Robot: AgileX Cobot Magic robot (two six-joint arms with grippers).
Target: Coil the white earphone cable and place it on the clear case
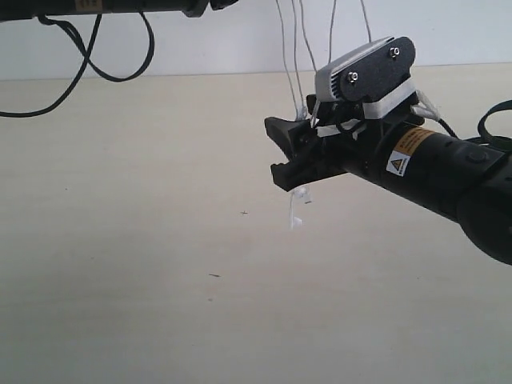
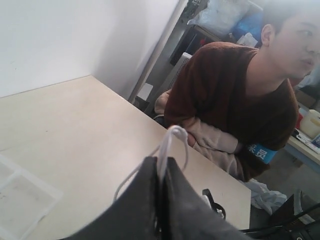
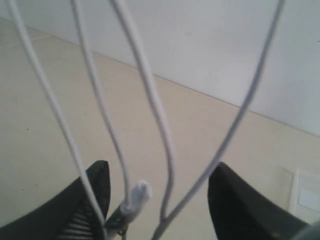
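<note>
In the left wrist view my left gripper (image 2: 162, 164) is shut on the white earphone cable (image 2: 172, 137), which loops out past its tips. In the exterior view several thin strands of the cable (image 1: 296, 56) hang down from above the frame to my right gripper (image 1: 282, 154). That gripper is open; the strands (image 3: 160, 125) and a small white plug (image 3: 140, 192) pass between its fingers (image 3: 97, 185). A small white piece (image 1: 298, 210) dangles below it. The clear case (image 2: 22, 197) lies flat on the table, also seen as the case's corner (image 3: 306, 196).
A beige table (image 1: 144, 240) runs to a white wall behind. Black robot cables (image 1: 96, 56) hang at the upper left. Beyond the table's right edge sits a person in a brown sweater (image 2: 235, 95).
</note>
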